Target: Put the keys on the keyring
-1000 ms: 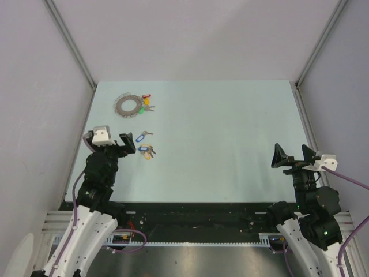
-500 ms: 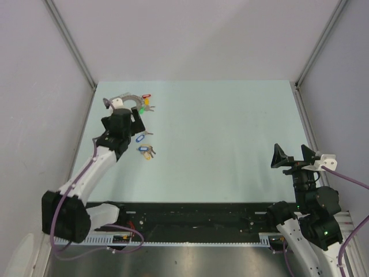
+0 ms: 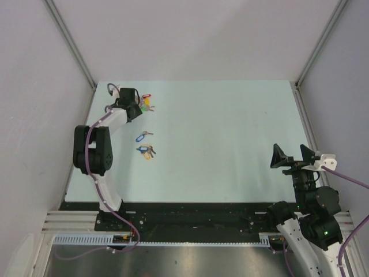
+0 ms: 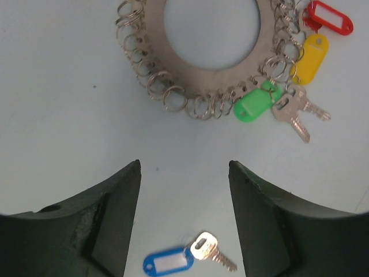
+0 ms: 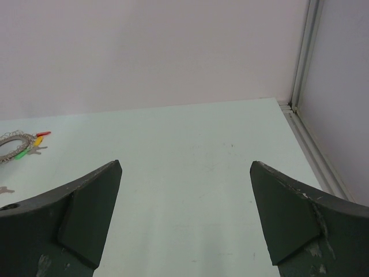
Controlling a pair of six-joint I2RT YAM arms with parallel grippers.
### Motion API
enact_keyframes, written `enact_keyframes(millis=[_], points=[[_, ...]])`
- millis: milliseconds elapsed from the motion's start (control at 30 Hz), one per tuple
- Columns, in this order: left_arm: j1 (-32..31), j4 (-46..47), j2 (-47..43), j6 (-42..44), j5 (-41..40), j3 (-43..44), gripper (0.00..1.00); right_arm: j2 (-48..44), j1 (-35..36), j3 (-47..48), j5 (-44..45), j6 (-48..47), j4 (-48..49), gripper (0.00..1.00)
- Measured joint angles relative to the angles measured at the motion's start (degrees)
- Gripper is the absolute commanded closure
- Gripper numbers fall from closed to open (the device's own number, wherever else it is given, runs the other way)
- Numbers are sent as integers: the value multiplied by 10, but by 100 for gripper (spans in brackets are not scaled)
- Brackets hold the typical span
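The keyring [image 4: 173, 63] is a flat metal ring edged with small split rings, with red [image 4: 328, 17], yellow [image 4: 311, 57] and green [image 4: 253, 104] tags and two silver keys on its right side. My left gripper [image 4: 184, 166] hangs open above the table just short of it, nothing between its fingers. From above, the left gripper [image 3: 132, 107] covers most of the keyring [image 3: 145, 103]. A loose blue-tagged key [image 4: 184, 259] lies below the fingers. More of the keys [image 3: 146, 151] lie closer to me. My right gripper [image 3: 294, 156] stands open and empty at the near right.
Grey walls and metal posts [image 3: 75, 52] enclose the table on three sides. The left arm's white link [image 3: 112, 121] stretches along the table's left edge. In the right wrist view the keyring [image 5: 14, 144] shows small at far left.
The left arm has reached from the near left out to the far-left corner, over the keyring. The right arm has not moved.
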Motion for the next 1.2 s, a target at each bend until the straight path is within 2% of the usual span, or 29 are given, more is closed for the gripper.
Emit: enact_keyframes(millis=[67,400,567,667,733,767,833,867,1067,1200], points=[[5,-5,42,-2,4,39,39,0,0,0,-2,0,0,0],[32,-68,197,-18,66,234,41,0,-16,-8,-25,-3,3,0],[37,-103,238,-37,85,285,49,0,-26,-11,-33,-5,5,0],[37,-112,248,-45,90,300,62,0,-28,-11,-36,-6,5,0],[37,-114,248,-47,96,301,74,0,-28,-11,-37,-7,5,0],[37,-114,248,-47,98,301,83,0,-28,-11,-38,-7,5,0],[37,-112,248,-46,108,300,92,0,-28,-11,-40,-7,5,0],[37,-108,248,-45,113,299,100,0,-28,-11,-42,-7,5,0],[27,-100,228,-15,130,269,100,0,-28,-11,-50,-7,5,0],[-4,-100,220,20,141,261,100,0,-26,-11,-57,-7,7,0]])
